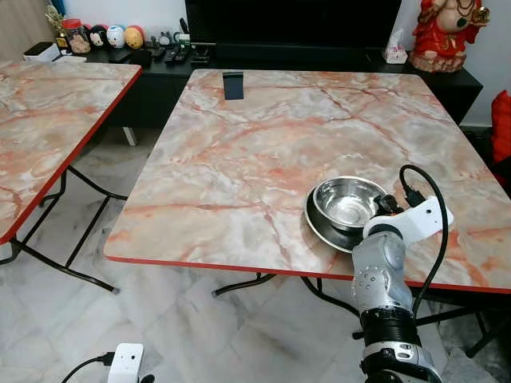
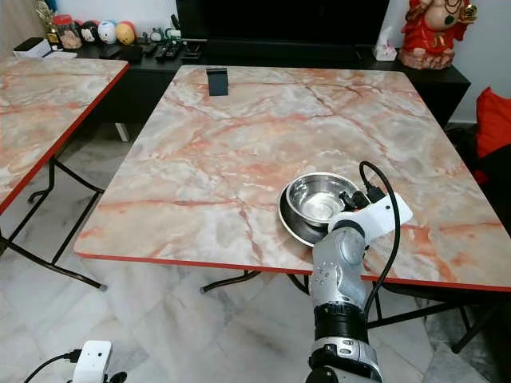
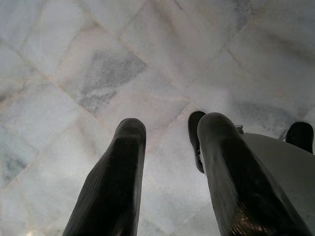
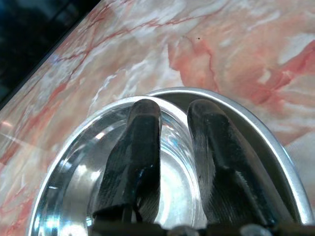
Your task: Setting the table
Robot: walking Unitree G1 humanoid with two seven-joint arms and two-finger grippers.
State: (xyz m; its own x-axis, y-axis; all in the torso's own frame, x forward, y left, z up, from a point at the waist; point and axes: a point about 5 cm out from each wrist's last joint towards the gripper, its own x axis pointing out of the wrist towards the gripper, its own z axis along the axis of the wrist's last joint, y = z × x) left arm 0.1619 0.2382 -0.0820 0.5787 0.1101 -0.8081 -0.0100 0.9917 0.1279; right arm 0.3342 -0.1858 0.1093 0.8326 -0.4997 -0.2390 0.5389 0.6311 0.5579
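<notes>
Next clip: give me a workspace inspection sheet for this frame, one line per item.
Surface: marble-pattern table with red edge, mostly bare; a second like table to the robot's left.
Job's things: steel bowl sitting in a steel plate, near the front edge on the robot's right.
Clutter: small black stand at the far edge.
Grippers: right gripper over the bowl, one finger inside the rim, one outside; left gripper hangs idle over the floor, fingers apart.
Cables: black cable looping off the right wrist; another by the left arm.
Surroundings: tiled floor, dark cabinet with figurines, red statue.
</notes>
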